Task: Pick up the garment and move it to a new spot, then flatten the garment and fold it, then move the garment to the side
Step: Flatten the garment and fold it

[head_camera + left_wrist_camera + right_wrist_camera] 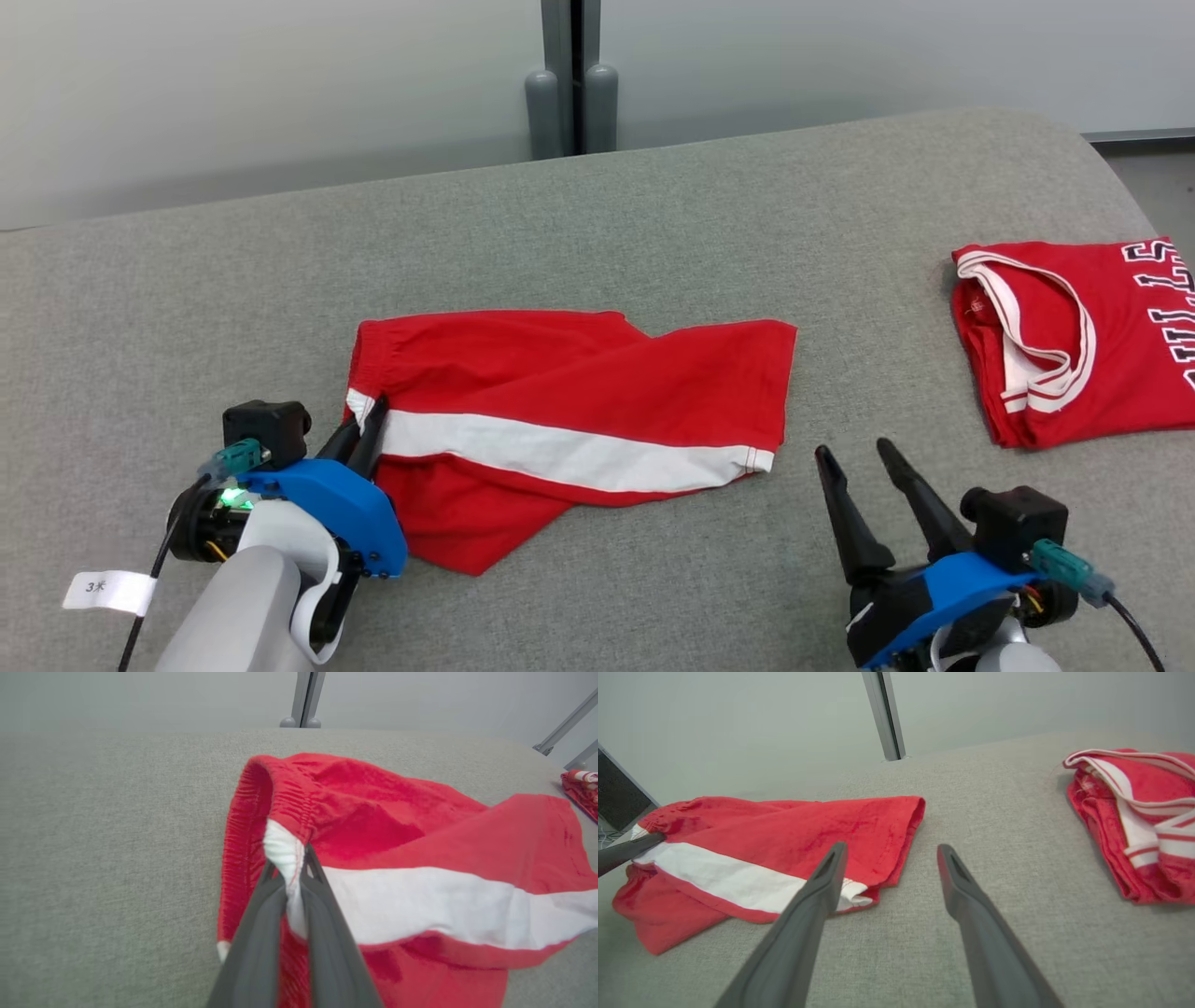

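Observation:
Red shorts with a white side stripe [569, 411] lie loosely folded on the grey padded surface, waistband to the left, leg hems to the right. My left gripper [367, 425] is shut on the waistband at the white stripe's end [286, 854], lifting that edge a little. My right gripper [851, 455] stands open just right of the shorts' hem, fingers apart and holding nothing; in the right wrist view its fingertips [839, 850] frame bare fabric beside the hem [859, 896].
A folded red jersey with white trim and lettering [1083, 336] lies at the right edge of the grey surface [653, 233]. A pale wall with a grey post [569, 75] runs behind. A paper tag [110, 590] hangs from my left arm's cable.

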`<state>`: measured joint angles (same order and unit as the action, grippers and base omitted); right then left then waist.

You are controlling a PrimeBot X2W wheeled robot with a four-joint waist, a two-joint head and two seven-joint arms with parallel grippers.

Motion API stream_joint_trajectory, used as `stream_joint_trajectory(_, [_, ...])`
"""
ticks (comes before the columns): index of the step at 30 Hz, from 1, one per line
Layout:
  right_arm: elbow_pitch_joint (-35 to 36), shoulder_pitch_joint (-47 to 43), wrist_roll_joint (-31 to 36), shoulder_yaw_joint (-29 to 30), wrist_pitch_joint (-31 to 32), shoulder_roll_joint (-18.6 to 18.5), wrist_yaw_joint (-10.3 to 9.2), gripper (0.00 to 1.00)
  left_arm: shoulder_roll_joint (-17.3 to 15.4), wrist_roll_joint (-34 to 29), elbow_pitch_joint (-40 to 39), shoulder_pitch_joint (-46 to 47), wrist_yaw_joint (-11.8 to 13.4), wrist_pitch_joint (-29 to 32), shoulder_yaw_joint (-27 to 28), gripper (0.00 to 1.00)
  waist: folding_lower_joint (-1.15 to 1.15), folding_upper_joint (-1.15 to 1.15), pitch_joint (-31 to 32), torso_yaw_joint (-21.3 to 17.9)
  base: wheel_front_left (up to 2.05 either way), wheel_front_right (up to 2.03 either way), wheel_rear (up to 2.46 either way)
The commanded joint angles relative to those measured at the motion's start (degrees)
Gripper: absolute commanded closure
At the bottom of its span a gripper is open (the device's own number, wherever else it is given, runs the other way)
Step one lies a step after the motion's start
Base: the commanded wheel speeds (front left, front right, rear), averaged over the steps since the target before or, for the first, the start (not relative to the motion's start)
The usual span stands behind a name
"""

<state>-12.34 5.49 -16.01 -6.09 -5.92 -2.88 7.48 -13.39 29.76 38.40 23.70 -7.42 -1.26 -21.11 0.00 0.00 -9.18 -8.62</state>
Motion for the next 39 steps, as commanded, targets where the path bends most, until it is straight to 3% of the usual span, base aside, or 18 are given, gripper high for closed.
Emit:
stream_joint_trajectory(1, [-0.6,-0.1,-0.7,-0.6,1.5,0.0,0.03,0.0,0.0,0.2,-0.7,-0.6,0.0,-0.9,-0.1,1.0,0.0,0.0,0.0,0.6,0.0,0.0,0.0])
stream_joint_trajectory(11, [-6.7,3.2,-3.4,-3.9,6.7,0.0,0.03,0.0,0.7,-1.1,-7.0,-3.5,1.2,-5.0,-1.4,1.0,0.0,0.0,-0.5,3.6,0.0,0.0,0.0])
stream_joint_trajectory(27, [-23.4,14.5,-3.3,-7.5,2.5,0.0,0.03,0.0,0.3,-0.3,-14.0,-5.9,2.6,-4.2,-2.4,1.0,0.0,0.0,-1.4,6.0,0.0,0.0,0.0])
stream_joint_trajectory(28, [-23.7,15.0,-3.7,-8.1,2.1,0.0,0.03,0.81,0.3,-0.2,-14.2,-6.0,2.7,-4.2,-2.4,1.0,0.0,0.0,-1.4,6.0,0.0,0.0,0.0])
stream_joint_trajectory(29, [-24.2,15.2,-4.0,-8.6,1.6,-0.1,0.03,1.0,0.2,0.0,-14.3,-6.1,2.8,-4.2,-2.3,1.0,0.0,0.0,-1.4,6.0,0.0,0.0,0.0])
stream_joint_trajectory(39, [-19.8,14.2,-5.1,-6.6,-3.1,-0.1,0.03,1.0,0.5,2.6,-16.8,-8.4,3.3,-6.0,-0.4,1.0,0.0,0.0,-0.1,5.4,0.0,0.0,0.0])
